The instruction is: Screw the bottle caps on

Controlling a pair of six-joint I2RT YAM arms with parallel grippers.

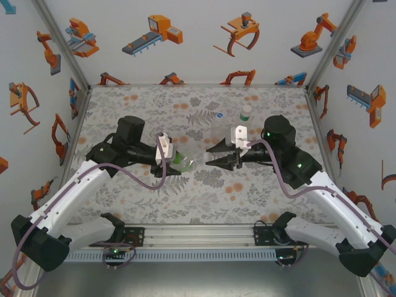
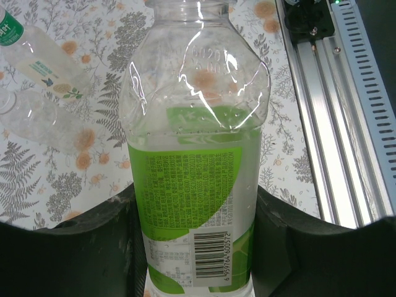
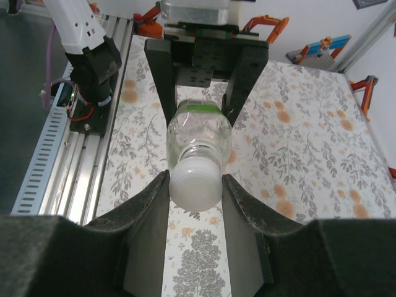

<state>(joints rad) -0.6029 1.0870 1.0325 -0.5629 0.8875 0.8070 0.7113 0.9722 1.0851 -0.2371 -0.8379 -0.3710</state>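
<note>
Floral-print table [image 1: 260, 192], sticker walls. Over its centre, the left gripper [image 2: 195, 247] is clamped on the clear bottle [image 2: 195, 124] at its labelled belly. The right gripper [image 3: 195, 207] pinches the whitish cap [image 3: 195, 184] at the bottle's mouth. The bottle is likely light, thin-walled and slick: hold it at the label, the cap by its rim.

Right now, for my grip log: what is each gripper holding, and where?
Left gripper: the bottle, around its labelled body. Right gripper: the whitish cap, by its sides, at the bottle's mouth.

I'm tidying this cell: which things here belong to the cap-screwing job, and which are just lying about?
Job: bottle in left tool; whitish cap in right tool; second bottle; blue cap.
Not the job: floral table cover; robot wall stickers; aluminium rail.
</note>
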